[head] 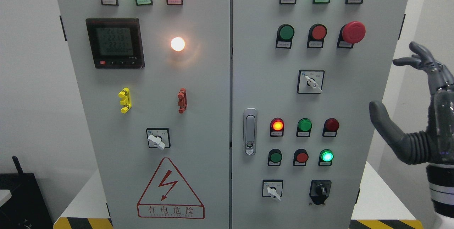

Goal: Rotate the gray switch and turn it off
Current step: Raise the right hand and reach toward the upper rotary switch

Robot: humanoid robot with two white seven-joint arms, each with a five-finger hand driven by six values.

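R hand [422,115] cut off at edge, fingers [416,49] spread, off panel [319,101].

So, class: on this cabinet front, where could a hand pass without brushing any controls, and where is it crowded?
Free: the bare panel between the upper rotary switch and the right edge, nearest the right hand; also between the door handle and the white lamp. Crowded: the lower-right lamps and buttons around the green lamp.

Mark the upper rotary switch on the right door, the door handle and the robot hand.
upper rotary switch [313,83]: head view, its gray lever.
door handle [250,131]: head view, mid-grip.
right robot hand [413,129]: head view, palm.
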